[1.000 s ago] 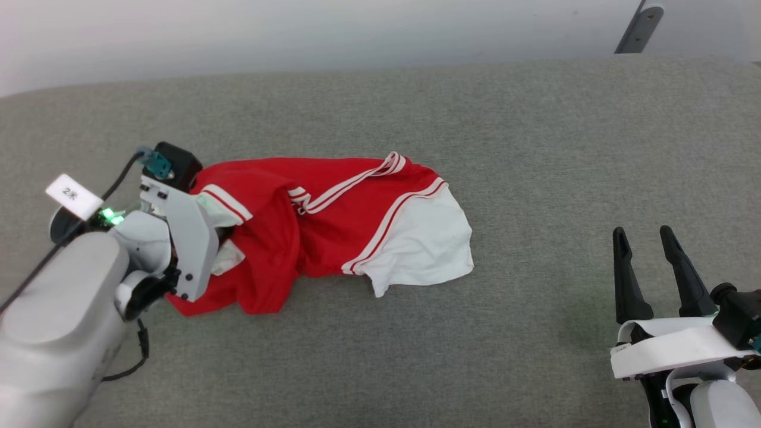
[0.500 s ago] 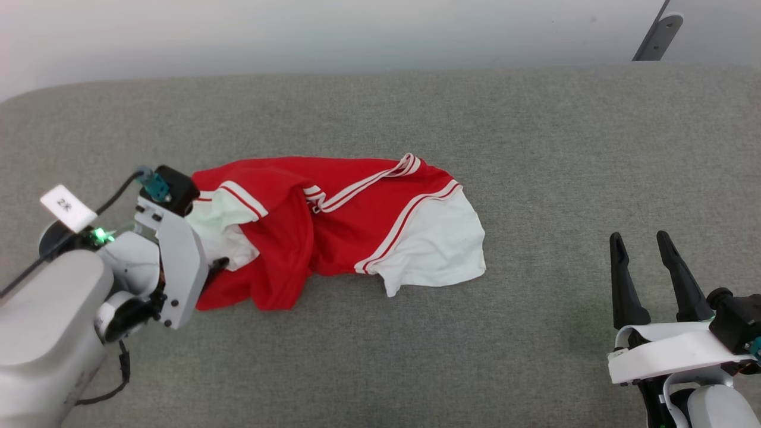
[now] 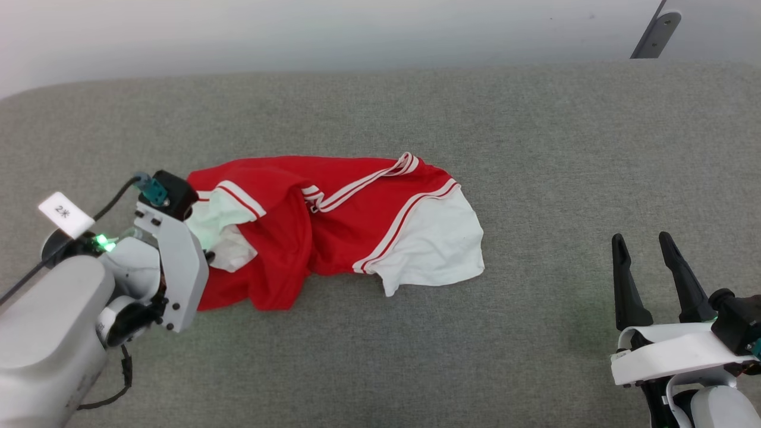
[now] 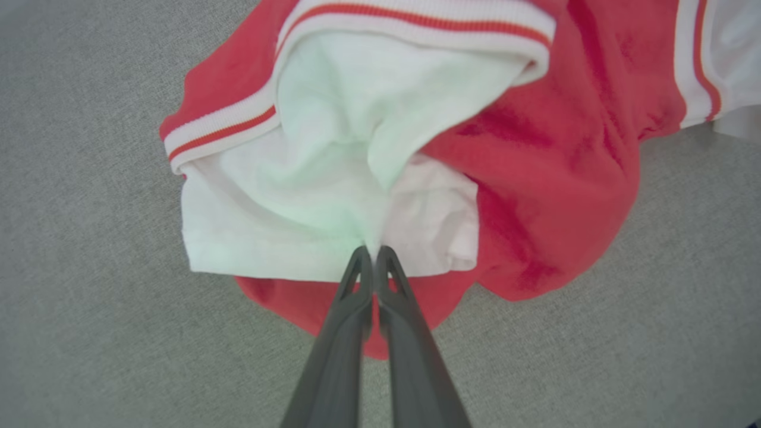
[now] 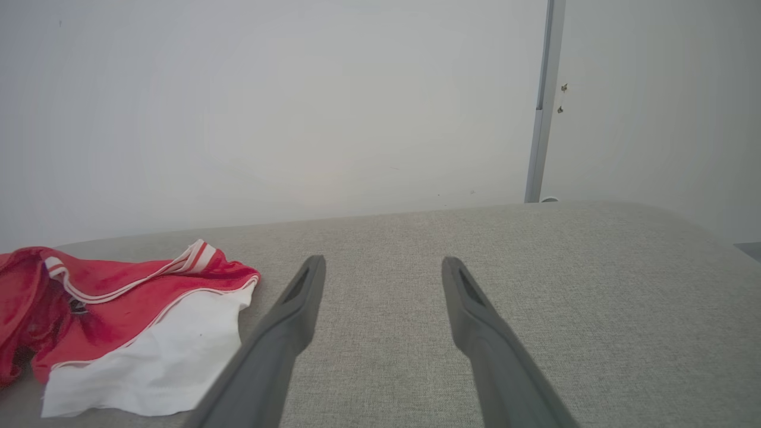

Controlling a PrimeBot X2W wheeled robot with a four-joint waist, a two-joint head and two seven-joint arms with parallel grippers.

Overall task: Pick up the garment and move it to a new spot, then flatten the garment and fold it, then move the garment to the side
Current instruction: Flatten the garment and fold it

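Flattening the red short-sleeved T-shirt with white sleeves and striped trim [image 3: 351,232] looks like the step in hand. The T-shirt lies in a crumpled heap on the wide grey cloth-covered surface [image 3: 416,107], a bit left of the middle.

The left gripper [image 4: 370,254] has its two long dark fingers pressed tight together. They pinch a bit of the white sleeve at the T-shirt's left end, and the cloth puckers in toward the tips. The T-shirt looks to be lying flat down, not lifted.

Next, I think, the arm needs to pull the pinched sleeve outward to spread it. The pinch is small, so a fast pull could let the cloth slip out.

The left arm reaches in from the lower left, with its wrist bent down over the T-shirt's edge. The right gripper [image 3: 642,238] sits at the lower right, well apart from the T-shirt. Its fingers are spread wide and hold nothing.
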